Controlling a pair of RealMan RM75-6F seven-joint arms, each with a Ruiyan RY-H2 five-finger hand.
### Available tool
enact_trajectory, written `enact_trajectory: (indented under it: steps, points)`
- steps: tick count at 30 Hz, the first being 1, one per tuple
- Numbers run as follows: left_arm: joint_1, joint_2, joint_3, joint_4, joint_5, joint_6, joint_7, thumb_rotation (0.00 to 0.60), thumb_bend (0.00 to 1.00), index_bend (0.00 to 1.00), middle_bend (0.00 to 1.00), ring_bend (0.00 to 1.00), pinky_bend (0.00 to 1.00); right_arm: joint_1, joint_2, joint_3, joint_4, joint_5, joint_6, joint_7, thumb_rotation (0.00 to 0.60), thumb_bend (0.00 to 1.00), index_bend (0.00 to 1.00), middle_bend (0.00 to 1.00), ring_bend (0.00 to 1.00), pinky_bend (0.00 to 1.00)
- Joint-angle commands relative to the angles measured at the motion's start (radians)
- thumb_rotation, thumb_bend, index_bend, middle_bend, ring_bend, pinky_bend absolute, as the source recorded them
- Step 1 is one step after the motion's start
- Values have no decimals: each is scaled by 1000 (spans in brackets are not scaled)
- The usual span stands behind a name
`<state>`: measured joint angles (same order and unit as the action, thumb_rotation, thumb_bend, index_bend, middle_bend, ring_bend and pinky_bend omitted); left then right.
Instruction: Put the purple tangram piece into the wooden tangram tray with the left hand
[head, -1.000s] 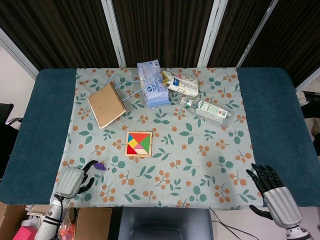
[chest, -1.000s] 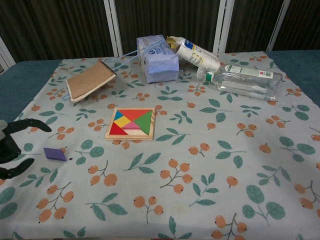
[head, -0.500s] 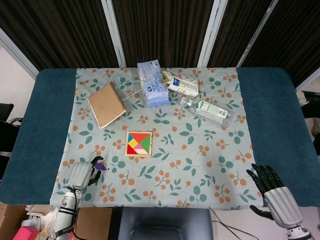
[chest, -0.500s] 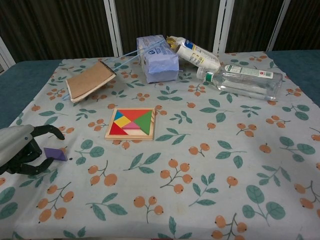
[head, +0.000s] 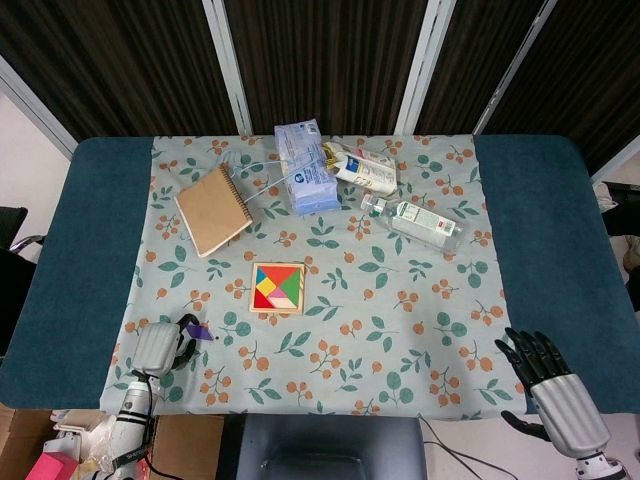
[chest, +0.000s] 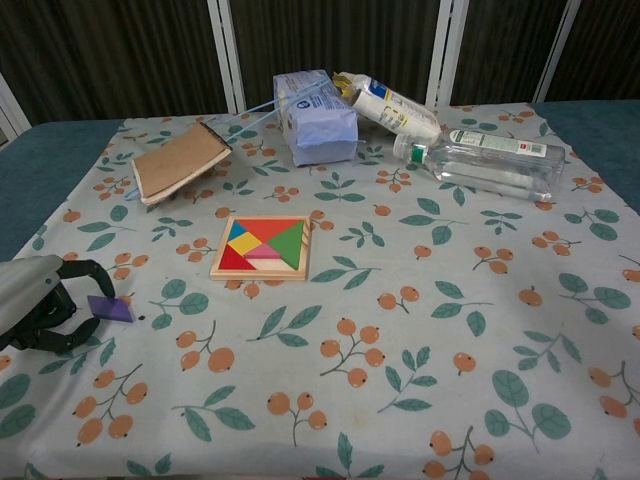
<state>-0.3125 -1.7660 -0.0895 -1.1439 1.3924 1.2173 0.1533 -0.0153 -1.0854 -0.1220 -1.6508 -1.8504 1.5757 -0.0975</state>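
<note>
Purple piece (chest: 110, 308), small flat parallelogram, lies on floral cloth (chest: 420, 330) left of tray (chest: 262, 247), well apart. Left hand (chest: 35, 303) curls fingers around piece; grip unclear. Right hand (head: 551, 385) spread, holding nothing.

A blue tabletop (head: 540, 220) is carrying a floral cloth (head: 400, 330), which is covering its middle from back to front.

On a leaf-and-berry patterned tablecloth (chest: 420, 330), a blue tissue pack (chest: 317, 118) sits at the far edge, a brown notebook (chest: 178, 160) to its left, a white pouch (chest: 392, 106) and a clear plastic bottle (chest: 490, 163) to its right.
</note>
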Motion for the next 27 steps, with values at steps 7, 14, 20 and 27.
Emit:
enact_trajectory:
  steps: [7, 14, 20, 27]
  points:
    - [-6, -22, -10, 22, -15, 6, -9, 600, 402, 512, 1000, 1000, 1000, -1, 0, 1, 0, 1, 3, 0, 600, 160, 0, 0, 0, 0]
    - [-3, -50, -58, -30, -55, 50, 19, 600, 398, 597, 1000, 1000, 1000, -1, -2, 1, 1, 2, 1, -3, 600, 159, 0, 0, 0, 0]
    - [-44, -70, -150, -215, -145, 58, 180, 600, 398, 600, 1000, 1000, 1000, 3, -4, -1, -4, 3, -12, -13, 600, 159, 0, 0, 0, 0]
    - [-153, -156, -249, -332, -292, 52, 476, 600, 396, 600, 1000, 1000, 1000, 6, 11, -2, -3, 7, -8, 21, 600, 160, 0, 0, 0, 0]
